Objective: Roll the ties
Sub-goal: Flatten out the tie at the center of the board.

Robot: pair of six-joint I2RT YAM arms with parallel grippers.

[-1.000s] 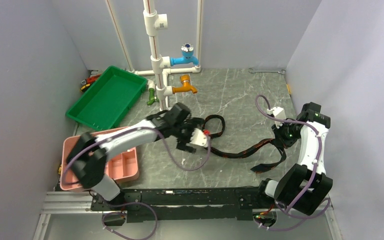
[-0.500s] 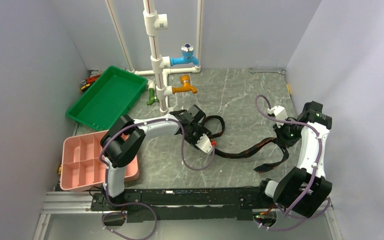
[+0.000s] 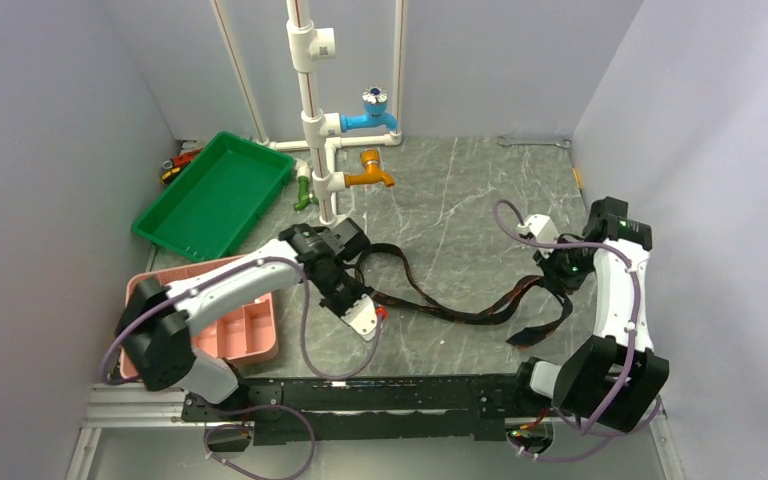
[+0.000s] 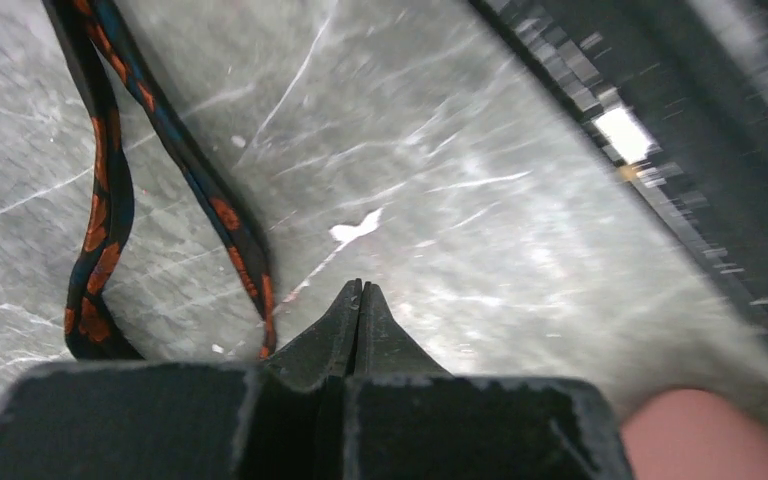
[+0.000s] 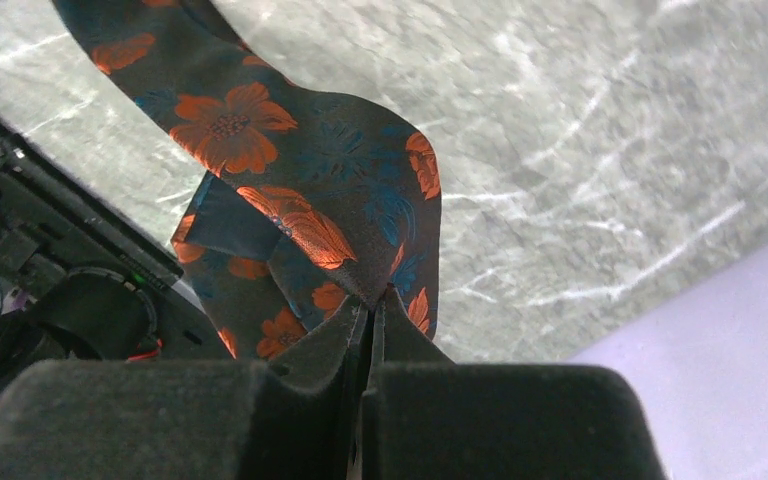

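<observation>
So here's the setup: the white pipe stand [image 3: 312, 120] with the coloured taps sits at the back of the marble-look table [image 3: 460, 200], and I'll place everything off that.

The tie [image 3: 440, 312] is sprawled on the table on the near side of the pipe stand and off to its right. It's black with orange-red flowers, and it runs in a loose wavy line between the two arms.

The left gripper [image 3: 370, 325] is up above the table, just nearer than the pipe stand. In the wrist view its tips [image 4: 360, 295] are pressed tight together with no fabric showing between them. The narrow part of the tie [image 4: 100, 170] loops right alongside and slips out of sight behind the left finger, so honestly I can't tell if it's pinched.

The right gripper [image 3: 550, 268] is way off to the right of the pipe stand. It's clamped on the wide flowery end [image 5: 290, 150], which bunches up right at the closed tips [image 5: 372, 300].

The green tray [image 3: 210, 195] is left of the pipe stand, and the pink organizer [image 3: 250, 330] is nearer and left.
</observation>
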